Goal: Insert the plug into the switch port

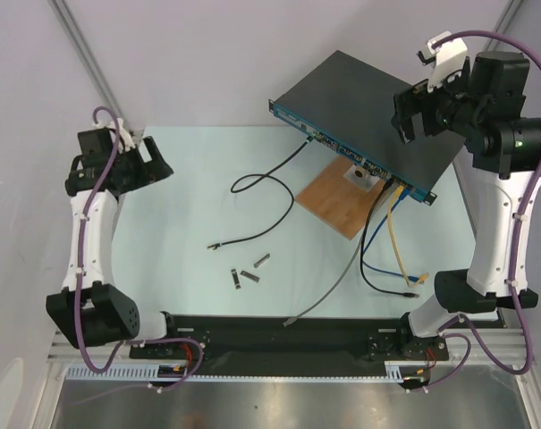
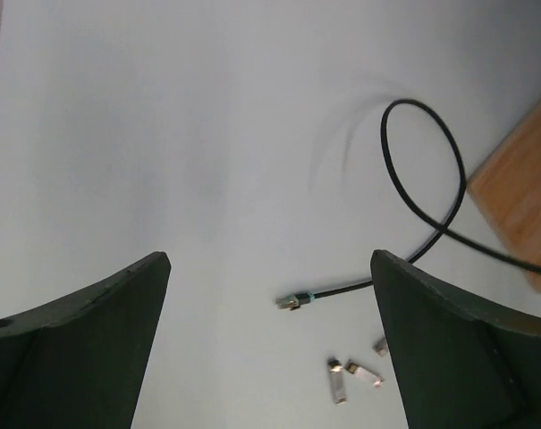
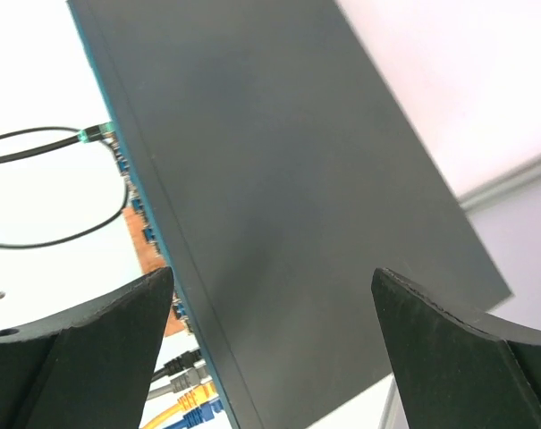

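Observation:
The switch (image 1: 359, 103) is a flat black box at the back right, with its blue front face (image 1: 342, 150) towards the table's middle. A black cable (image 1: 257, 183) has one end in a left socket (image 1: 308, 138). Its loose plug (image 1: 215, 243) lies on the table and also shows in the left wrist view (image 2: 293, 301). My left gripper (image 1: 152, 166) is open and empty, high above the table at the left (image 2: 270, 256), with the plug below it. My right gripper (image 1: 409, 121) is open and empty above the switch's top (image 3: 288, 179).
A brown wooden board (image 1: 337, 198) lies under the switch's front. Grey, yellow, blue and black cables (image 1: 386, 232) hang from the right sockets (image 3: 176, 393). Three small metal modules (image 1: 245, 275) lie near the table's middle, also seen in the left wrist view (image 2: 340, 381).

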Available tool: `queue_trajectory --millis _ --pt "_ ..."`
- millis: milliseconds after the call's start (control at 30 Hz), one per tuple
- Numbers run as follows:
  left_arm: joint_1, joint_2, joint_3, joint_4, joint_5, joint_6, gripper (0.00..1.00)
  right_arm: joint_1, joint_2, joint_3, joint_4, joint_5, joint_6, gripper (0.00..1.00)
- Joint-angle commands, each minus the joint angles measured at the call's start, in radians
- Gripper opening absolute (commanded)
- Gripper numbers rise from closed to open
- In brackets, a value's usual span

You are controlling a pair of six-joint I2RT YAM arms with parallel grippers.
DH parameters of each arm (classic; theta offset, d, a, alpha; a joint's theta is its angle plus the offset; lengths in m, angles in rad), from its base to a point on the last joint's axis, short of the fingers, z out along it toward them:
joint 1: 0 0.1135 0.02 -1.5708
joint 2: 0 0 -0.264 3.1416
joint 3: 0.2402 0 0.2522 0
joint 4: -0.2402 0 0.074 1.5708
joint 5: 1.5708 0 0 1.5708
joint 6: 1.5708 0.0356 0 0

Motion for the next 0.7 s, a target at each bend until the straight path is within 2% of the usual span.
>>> queue_trajectory --millis 0,33,100,133,233,300,333,433,533,667 --pt "-0.107 -0.111 -0.044 0.053 0.062 0.259 1.00 0.001 -0.019 -0.029 0.047 -0.080 -0.021 1.00" --pt "-0.188 -0.164 -0.092 0.047 0.075 0.410 1.00 0.001 -0.021 -0.039 0.061 -0.097 -0.015 1.00" --pt "-0.280 -0.218 -0.149 0.029 0.119 0.541 1.00 0.001 -0.026 -0.066 0.070 -0.137 0.013 1.00" --pt "-0.361 -0.243 -0.210 0.021 0.122 0.625 1.00 0.003 -0.021 -0.069 0.067 -0.149 0.022 1.00" --pt "-0.535 -0.310 -0.323 -0.014 0.120 0.730 1.00 0.001 -0.024 -0.092 0.084 -0.188 0.056 1.00" --pt "-0.642 -0.334 -0.415 0.024 0.015 0.726 1.00 0.000 -0.036 -0.111 0.101 -0.208 0.072 1.00" --pt "-0.746 -0.332 -0.442 0.079 -0.019 0.700 1.00 0.001 -0.038 -0.124 0.113 -0.214 0.077 1.00" --pt "-0.876 -0.285 -0.517 0.195 -0.128 0.610 1.00 0.006 -0.029 -0.122 0.106 -0.220 0.077 1.00" --pt "-0.931 -0.182 -0.535 0.269 -0.212 0.516 1.00 0.009 -0.033 -0.129 0.104 -0.217 0.079 1.00" --pt "-0.945 -0.064 -0.538 0.337 -0.262 0.456 1.00 0.023 -0.029 -0.155 0.083 -0.148 0.083 1.00"
